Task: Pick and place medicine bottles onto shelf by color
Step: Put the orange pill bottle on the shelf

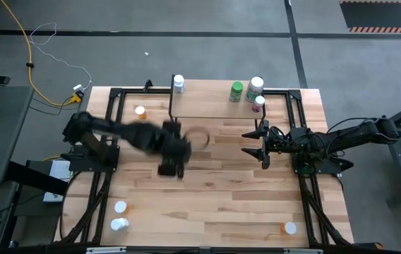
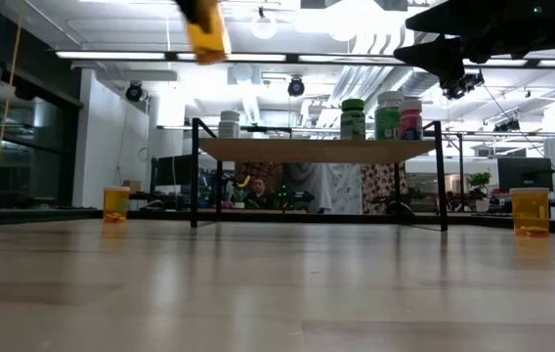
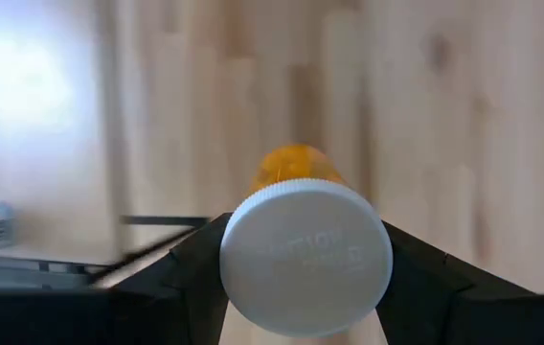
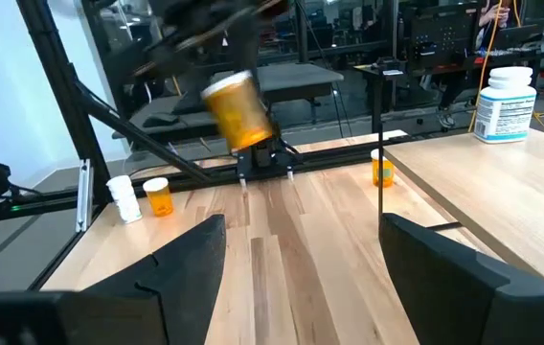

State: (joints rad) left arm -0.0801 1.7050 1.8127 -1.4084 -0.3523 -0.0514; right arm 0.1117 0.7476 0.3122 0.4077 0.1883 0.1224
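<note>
My left gripper (image 1: 174,152) hangs over the table's middle, in front of the shelf (image 1: 214,107), shut on an orange bottle with a white cap (image 3: 306,254). That bottle shows high above the table in the low view (image 2: 206,29) and tilted in the right wrist view (image 4: 238,110). My right gripper (image 1: 257,144) waits open and empty near the shelf's right end; its fingers stand wide apart (image 4: 301,259). On the shelf stand a white bottle (image 1: 178,85), a green one (image 1: 236,92), a white-capped one (image 1: 255,87) and a pinkish one (image 1: 259,103). My left gripper pinches the orange bottle between its two fingers (image 3: 191,268) at the cap end (image 3: 243,240); the cap faces the wrist camera and the orange body (image 3: 294,165) points away. The bottle is lifted clear of the table and sits tilted.
Loose bottles stand on the tabletop: an orange one (image 1: 140,111) left of the shelf, two white-capped ones (image 1: 120,207) (image 1: 119,224) at the near left, an orange one (image 1: 290,228) at the near right. Black frame rails (image 1: 109,141) run along both sides. A person sits in the room beyond.
</note>
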